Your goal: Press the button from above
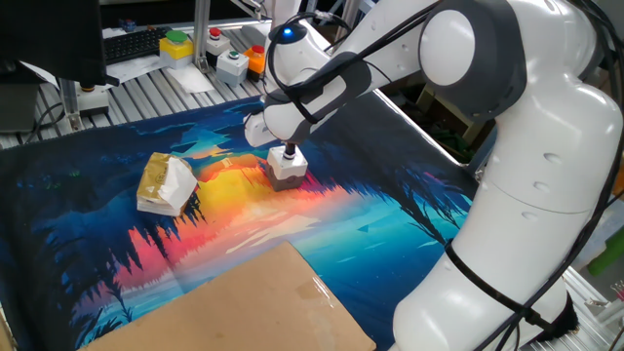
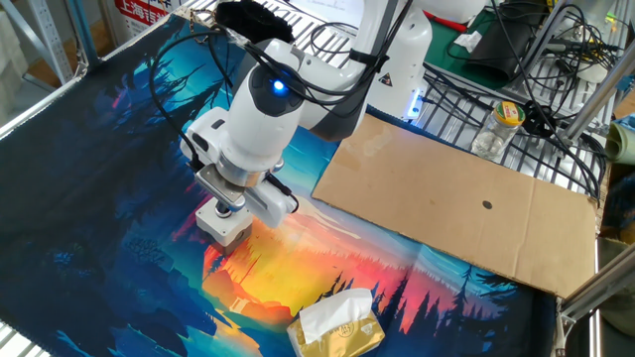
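The button's white cube base with a grey lower edge stands on the colourful mat; it also shows in the other fixed view. My gripper points straight down onto the top of the box, and its fingertips rest where the red button sits. The red cap is hidden under the fingers. The fingers look pressed together on the button top.
A tan-and-white paper-wrapped lump lies left of the box. A cardboard sheet covers the mat's near corner. A yellow box with a green cap and other button boxes stand on the back rack. Cables and a bottle lie beyond the cardboard.
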Controlling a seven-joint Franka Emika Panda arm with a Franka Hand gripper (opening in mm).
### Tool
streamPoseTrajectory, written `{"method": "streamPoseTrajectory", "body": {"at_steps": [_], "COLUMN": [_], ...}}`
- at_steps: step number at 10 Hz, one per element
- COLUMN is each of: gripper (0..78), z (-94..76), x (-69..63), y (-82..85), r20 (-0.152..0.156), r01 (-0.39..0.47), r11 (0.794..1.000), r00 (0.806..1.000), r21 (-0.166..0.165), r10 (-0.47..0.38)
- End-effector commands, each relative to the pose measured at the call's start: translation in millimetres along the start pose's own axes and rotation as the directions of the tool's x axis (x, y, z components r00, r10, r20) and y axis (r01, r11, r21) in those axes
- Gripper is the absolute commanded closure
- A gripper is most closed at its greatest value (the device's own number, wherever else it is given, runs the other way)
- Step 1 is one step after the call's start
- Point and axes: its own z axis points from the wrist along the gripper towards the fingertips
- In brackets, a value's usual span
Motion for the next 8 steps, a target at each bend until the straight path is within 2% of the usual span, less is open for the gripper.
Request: {"method": "streamPoseTrajectory", "body": {"at_steps": [1, 2, 3, 4, 5, 6, 7, 8], "gripper": [77.6, 77.6, 77.6, 77.6, 77.6, 77.6, 77.6, 77.6], "z": [-19.7, -40.5, -53.6, -58.1, -76.2, -83.8, -91.4, -98.5], "x": [2.2, -8.7, -18.4, -21.5, -35.4, -44.5, -57.0, -67.7], "y": [-11.6, -16.5, -17.7, -18.4, -22.6, -25.1, -28.4, -33.8], "r20": [-0.096, -0.104, -0.115, -0.12, -0.131, -0.14, -0.155, -0.151], "r01": [-0.009, 0.005, 0.008, 0.007, 0.006, -0.024, -0.075, -0.058], "r11": [0.992, 0.995, 0.994, 0.994, 0.992, 0.982, 0.955, 0.96], "r00": [0.995, 0.994, 0.993, 0.993, 0.991, 0.99, 0.987, 0.988], "r21": [-0.124, -0.105, -0.106, -0.11, -0.125, -0.188, -0.287, -0.275], "r10": [-0.003, -0.016, -0.021, -0.021, -0.023, -0.002, 0.03, 0.016]}}
